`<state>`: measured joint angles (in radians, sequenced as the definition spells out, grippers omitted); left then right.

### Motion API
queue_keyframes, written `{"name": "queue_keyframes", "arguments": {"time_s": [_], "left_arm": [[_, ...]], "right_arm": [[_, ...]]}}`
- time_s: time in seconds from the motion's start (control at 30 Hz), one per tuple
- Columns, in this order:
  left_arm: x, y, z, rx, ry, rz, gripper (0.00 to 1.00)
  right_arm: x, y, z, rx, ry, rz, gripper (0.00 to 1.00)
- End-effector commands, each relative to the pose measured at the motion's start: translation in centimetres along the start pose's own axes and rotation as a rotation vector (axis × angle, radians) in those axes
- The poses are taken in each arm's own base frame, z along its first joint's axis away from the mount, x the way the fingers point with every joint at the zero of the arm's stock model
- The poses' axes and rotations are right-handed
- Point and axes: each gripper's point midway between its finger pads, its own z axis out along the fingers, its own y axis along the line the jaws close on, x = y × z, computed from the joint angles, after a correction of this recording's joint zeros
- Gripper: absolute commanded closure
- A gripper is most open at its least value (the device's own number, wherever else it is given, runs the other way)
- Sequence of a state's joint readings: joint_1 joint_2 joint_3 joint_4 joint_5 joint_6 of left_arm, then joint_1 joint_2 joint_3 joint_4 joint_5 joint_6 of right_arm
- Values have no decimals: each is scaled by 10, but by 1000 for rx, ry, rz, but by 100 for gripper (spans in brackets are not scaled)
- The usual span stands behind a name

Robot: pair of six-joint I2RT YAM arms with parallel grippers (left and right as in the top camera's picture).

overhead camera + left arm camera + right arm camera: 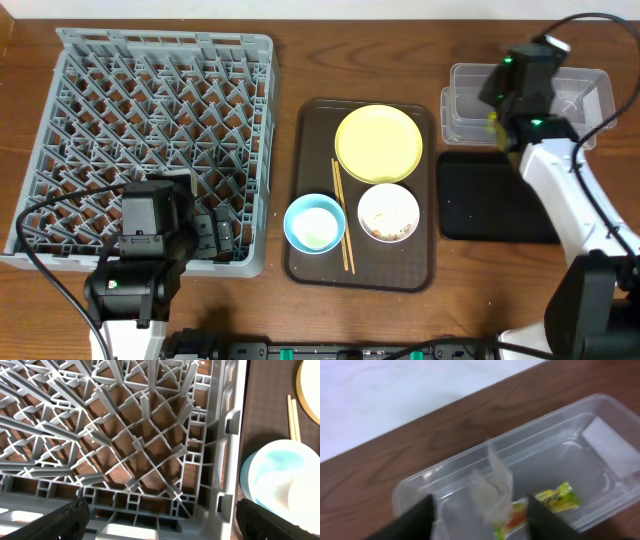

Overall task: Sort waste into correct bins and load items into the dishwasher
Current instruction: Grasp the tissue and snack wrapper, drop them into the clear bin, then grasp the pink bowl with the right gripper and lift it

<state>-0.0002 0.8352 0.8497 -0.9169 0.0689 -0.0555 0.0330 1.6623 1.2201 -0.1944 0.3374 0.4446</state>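
My right gripper point(497, 122) point(480, 510) is open over the clear tub point(590, 85) point(560, 430). A white tissue point(492, 487) shows blurred between its fingers, inside the tub. The green-and-yellow wrapper point(557, 496) lies in the tub. My left gripper point(215, 235) point(160, 515) is open and empty over the front right corner of the grey rack point(150, 100) point(150, 435). On the brown tray point(310, 260) are the yellow plate point(378, 142), the blue bowl point(300, 222) point(265, 465) with a white cup point(318, 228) point(300, 505) in it, the cream bowl point(388, 200) holding food scraps point(385, 230), and the chopsticks point(342, 215) point(292, 417).
The black tray point(490, 200) lies in front of the clear tub, to the right of the brown tray. The rack holds nothing. Wooden table shows between the rack and the brown tray.
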Motion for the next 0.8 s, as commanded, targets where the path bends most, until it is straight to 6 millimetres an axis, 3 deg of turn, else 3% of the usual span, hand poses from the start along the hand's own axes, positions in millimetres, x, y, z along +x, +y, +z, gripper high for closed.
{"name": "queue_keyframes", "arguments": {"time_s": [0.0,0.13,0.23,0.33,0.4,0.57,0.77], "left_arm": [[-7,-1,-6,4,-22,-15,5],[-7,-1,-6,4,-22,-15,5],[-7,-1,-6,4,-21,-15,5],[-7,-1,-6,4,-22,-15,5],[-7,-1,-6,4,-22,-15,5],[-7,-1,-6,4,-22,-15,5],[-7,-1,-6,4,-21,-15,5]], "right_arm": [[-5,4,1,-88,19,1,36],[-27,22,-34,-254,-1,-63,37],[-23,36,-79,-386,49,-150,35],[8,38,-124,-474,181,-229,14],[33,37,-149,-508,278,-273,6],[98,48,-199,-586,499,-409,5],[158,72,-227,-657,633,-606,11]]}}
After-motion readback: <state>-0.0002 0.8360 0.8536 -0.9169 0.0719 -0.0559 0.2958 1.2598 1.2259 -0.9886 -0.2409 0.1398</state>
